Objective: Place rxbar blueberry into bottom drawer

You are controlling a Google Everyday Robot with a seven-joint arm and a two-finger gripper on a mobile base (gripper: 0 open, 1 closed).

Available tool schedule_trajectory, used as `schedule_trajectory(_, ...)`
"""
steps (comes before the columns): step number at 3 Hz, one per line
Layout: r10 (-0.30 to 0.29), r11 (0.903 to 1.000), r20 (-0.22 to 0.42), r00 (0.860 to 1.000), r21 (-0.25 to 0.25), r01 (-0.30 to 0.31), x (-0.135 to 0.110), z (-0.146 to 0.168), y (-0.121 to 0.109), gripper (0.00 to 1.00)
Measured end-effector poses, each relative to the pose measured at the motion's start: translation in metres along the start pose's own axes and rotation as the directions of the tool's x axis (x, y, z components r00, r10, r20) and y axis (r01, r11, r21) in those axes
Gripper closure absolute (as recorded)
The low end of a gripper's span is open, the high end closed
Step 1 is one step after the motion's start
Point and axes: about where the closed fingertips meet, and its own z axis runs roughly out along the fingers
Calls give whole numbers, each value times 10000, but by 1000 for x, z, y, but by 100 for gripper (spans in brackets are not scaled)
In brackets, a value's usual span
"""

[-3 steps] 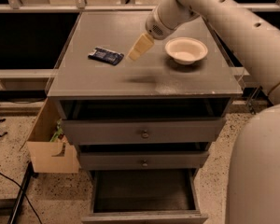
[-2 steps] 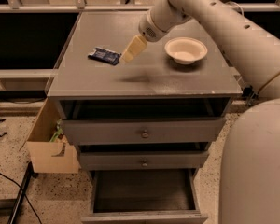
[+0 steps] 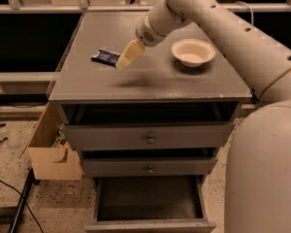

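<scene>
My gripper (image 3: 122, 62) hangs just above the cabinet (image 3: 150, 84) top, toward its left half and tilted down to the left. Whether it is spread or pressed together I cannot tell from my view. It holds nothing that I can make out, and its shadow lies on the cabinet top just in front of it.

The bar (image 3: 105, 57) lies flat on the cabinet top just left of the gripper tip, near the cabinet's left edge. The tip does not touch the bar. The bowl (image 3: 193, 52) sits upright on the right half of the cabinet top, well apart from the bar.

The arm (image 3: 223, 25) reaches in over the cabinet's back right corner, passing above and behind the bowl.

On the cabinet front, the two upper drawers (image 3: 148, 137) are slightly out, each with a small round knob. The bottom drawer (image 3: 150, 225) at the cabinet's foot is pulled well out, and I see only its dark inside.

A cardboard box (image 3: 51, 161) stands on the floor against the cabinet's left side.
</scene>
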Motion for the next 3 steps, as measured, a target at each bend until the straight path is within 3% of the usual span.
schedule_trajectory(2, 159, 9999, -110, 9998, 31, -159, 7, 4, 0, 0)
schedule_trajectory(3, 325, 9993, 309, 9990, 162, -330, 4, 22, -12, 0)
